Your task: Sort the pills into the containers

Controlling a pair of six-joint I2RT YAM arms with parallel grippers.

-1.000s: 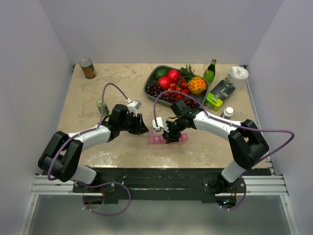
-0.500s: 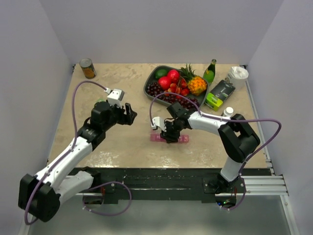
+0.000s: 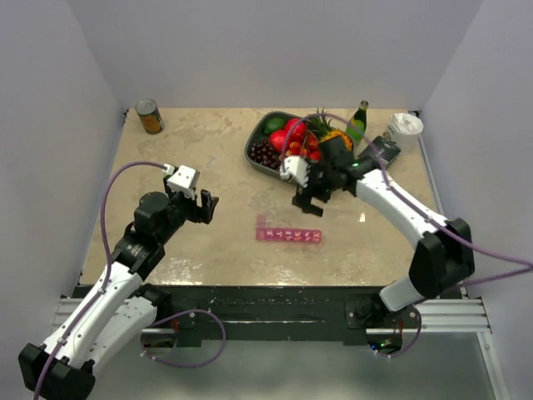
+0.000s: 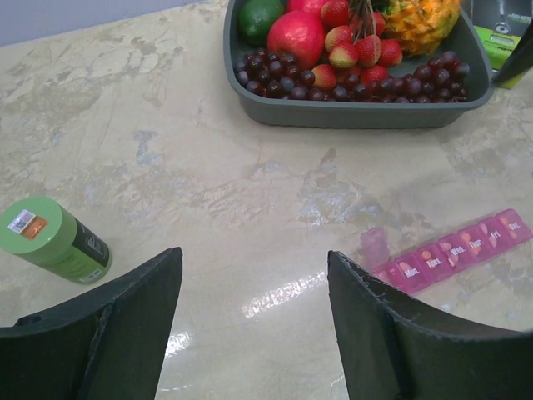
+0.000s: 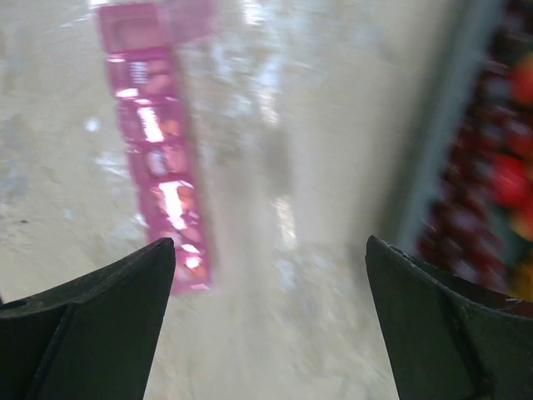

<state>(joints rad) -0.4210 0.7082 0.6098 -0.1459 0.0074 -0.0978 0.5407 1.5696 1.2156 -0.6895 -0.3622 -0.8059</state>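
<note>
The containers (image 3: pixel 288 235) are a pink translucent strip of lidded compartments lying flat on the table, with the lid at the left end (image 3: pixel 261 222) standing up. The left wrist view shows the containers (image 4: pixel 450 254) at the right, with small orange pills (image 4: pixel 426 255) visible through the lids. In the right wrist view the containers (image 5: pixel 158 142) are blurred at upper left. My left gripper (image 3: pixel 202 207) hovers open to the strip's left, holding nothing (image 4: pixel 254 254). The right gripper (image 3: pixel 310 200) hangs open above and behind the strip, also with nothing in it (image 5: pixel 268 242).
A grey fruit tray (image 3: pixel 254 154) stands behind the strip, close to my right gripper. A small green-capped bottle (image 4: pixel 54 239) lies left of my left gripper. A tin can (image 3: pixel 150 116) is at the back left. A green glass bottle (image 3: pixel 358 121) and a white object (image 3: pixel 405 127) are at the back right.
Both arms have drawn away from the strip. The right gripper opened and rose toward the fruit tray. The left gripper opened wider and swung back to the left.
</note>
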